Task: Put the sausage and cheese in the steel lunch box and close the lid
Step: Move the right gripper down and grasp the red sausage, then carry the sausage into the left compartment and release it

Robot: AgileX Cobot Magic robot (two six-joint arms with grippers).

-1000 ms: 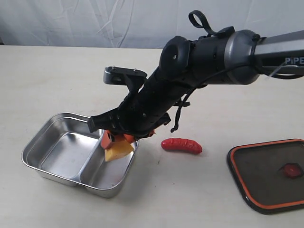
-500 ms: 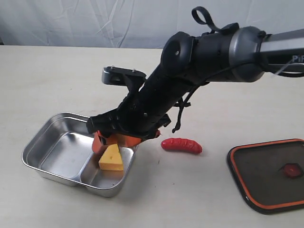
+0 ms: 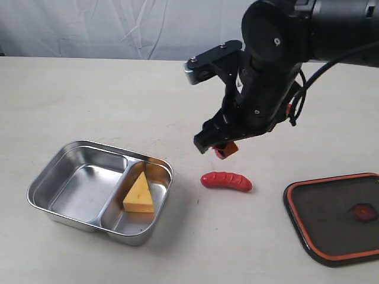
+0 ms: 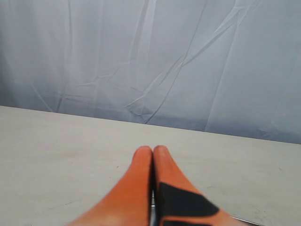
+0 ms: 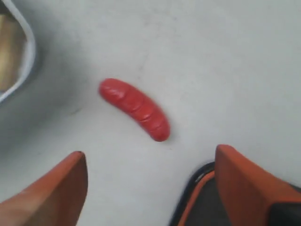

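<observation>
Red, apparently ridged sausage (image 3: 226, 180); yellow cheese (image 3: 140, 194)

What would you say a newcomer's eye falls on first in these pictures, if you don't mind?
The big black arm dominates the exterior view, its right gripper open over the red sausage on the table. Next comes the yellow cheese, lying in the narrower compartment of the steel lunch box at lower left. The dark lid lies apart at lower right.

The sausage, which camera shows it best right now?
The right wrist view: the sausage sits near the centre, close up, ridges clear, nothing covering it. The exterior view shows it whole but small, between the steel lunch box and the lid. The left wrist view shows none of it.
</observation>
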